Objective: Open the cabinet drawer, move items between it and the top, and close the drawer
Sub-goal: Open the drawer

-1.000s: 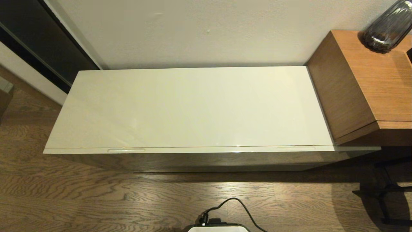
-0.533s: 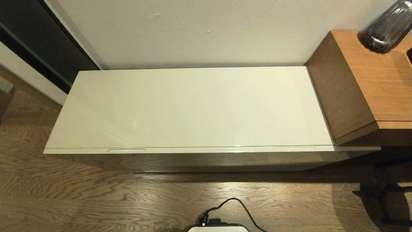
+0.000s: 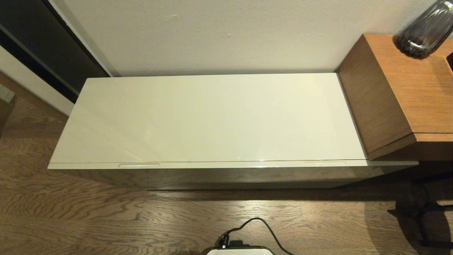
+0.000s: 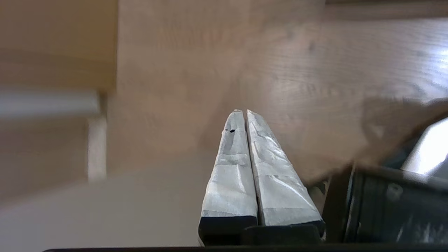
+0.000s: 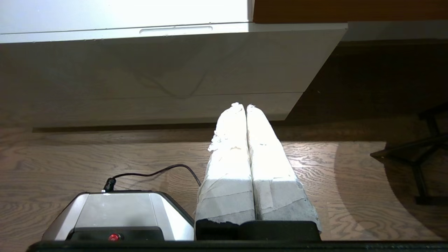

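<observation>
The low cabinet's glossy cream top (image 3: 212, 117) lies bare in the head view, with no slipper bags on it. The cabinet drawer (image 3: 226, 164) is pushed in flush, showing its two handle slots, the left handle slot (image 3: 138, 165) and the right handle slot (image 3: 325, 163). The slipper bags are out of view. Neither arm appears in the head view. My left gripper (image 4: 244, 111) is shut on nothing, hanging over the wooden floor. My right gripper (image 5: 244, 105) is shut on nothing, high over the floor in front of the drawer front (image 5: 168, 63) and its right slot (image 5: 175, 29).
A taller brown wood-grain unit (image 3: 400, 92) adjoins the cabinet's right end, with a dark glass vase (image 3: 426, 30) on it. My base (image 3: 240, 250) and its black cable (image 3: 262, 226) sit on the floor in front. A dark stand leg (image 3: 421, 212) is at the right.
</observation>
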{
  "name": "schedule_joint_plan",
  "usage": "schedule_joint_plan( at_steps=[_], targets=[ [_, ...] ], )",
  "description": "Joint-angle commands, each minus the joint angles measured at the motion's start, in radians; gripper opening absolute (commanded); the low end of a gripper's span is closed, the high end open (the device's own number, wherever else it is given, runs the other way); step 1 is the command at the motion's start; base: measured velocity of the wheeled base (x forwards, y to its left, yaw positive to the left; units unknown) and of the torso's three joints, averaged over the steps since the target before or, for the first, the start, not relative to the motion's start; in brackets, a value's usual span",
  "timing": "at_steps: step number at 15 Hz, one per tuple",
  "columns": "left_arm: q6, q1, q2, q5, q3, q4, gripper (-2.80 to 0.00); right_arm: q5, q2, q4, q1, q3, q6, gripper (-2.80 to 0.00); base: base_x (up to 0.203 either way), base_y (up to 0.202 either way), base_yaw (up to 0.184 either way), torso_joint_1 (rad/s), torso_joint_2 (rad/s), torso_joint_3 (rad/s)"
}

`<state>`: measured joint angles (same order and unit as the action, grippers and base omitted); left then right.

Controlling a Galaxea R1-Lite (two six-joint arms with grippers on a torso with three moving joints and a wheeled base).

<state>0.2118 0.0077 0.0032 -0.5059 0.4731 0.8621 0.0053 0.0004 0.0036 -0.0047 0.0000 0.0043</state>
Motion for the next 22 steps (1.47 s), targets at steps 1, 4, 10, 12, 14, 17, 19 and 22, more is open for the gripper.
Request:
schedule_joint_plan(
  at_steps=[1, 4, 10, 12, 14, 17, 19, 22],
  targets=[
    [0.03, 0.0, -0.002, 0.046, -0.041, -0.146, -2.8, -0.001, 0.0, -0.001, 0.0, 0.0, 0.0, -2.8, 0.0, 0.0, 0.0, 0.0, 0.0, 0.0],
    [0.035, 0.0, -0.003, 0.202, -0.292, -0.685, -2.8, 0.0, 0.0, -0.001, 0.0, 0.0, 0.0, -2.8, 0.0, 0.0, 0.0, 0.0, 0.0, 0.0],
    [-0.179, -0.001, -0.003, 0.514, -0.467, -0.842, -2.8, 0.0, 0.0, -0.001, 0.0, 0.0, 0.0, -2.8, 0.0, 0.0, 0.0, 0.0, 0.0, 0.0],
    [-0.175, -0.001, -0.003, 0.516, -0.472, -0.863, -2.8, -0.001, 0.0, -0.001, 0.0, 0.0, 0.0, -2.8, 0.0, 0.0, 0.0, 0.0, 0.0, 0.0],
    [-0.196, 0.0, -0.003, 0.514, -0.472, -0.865, -2.8, 0.001, 0.0, -0.001, 0.0, 0.0, 0.0, -2.8, 0.0, 0.0, 0.0, 0.0, 0.0, 0.0],
    [-0.201, 0.0, -0.003, 0.514, -0.472, -0.867, -2.8, 0.0, 0.0, -0.001, 0.0, 0.0, 0.0, -2.8, 0.0, 0.0, 0.0, 0.0, 0.0, 0.0],
    [-0.201, 0.0, -0.003, 0.514, -0.472, -0.867, -2.8, 0.0, 0.0, -0.001, 0.0, 0.0, 0.0, -2.8, 0.0, 0.0, 0.0, 0.0, 0.0, 0.0],
    [-0.201, 0.0, -0.003, 0.514, -0.472, -0.867, -2.8, -0.001, 0.0, -0.001, 0.0, 0.0, -0.001, -2.8, 0.0, 0.0, 0.0, 0.0, 0.0, 0.0]
  ],
)
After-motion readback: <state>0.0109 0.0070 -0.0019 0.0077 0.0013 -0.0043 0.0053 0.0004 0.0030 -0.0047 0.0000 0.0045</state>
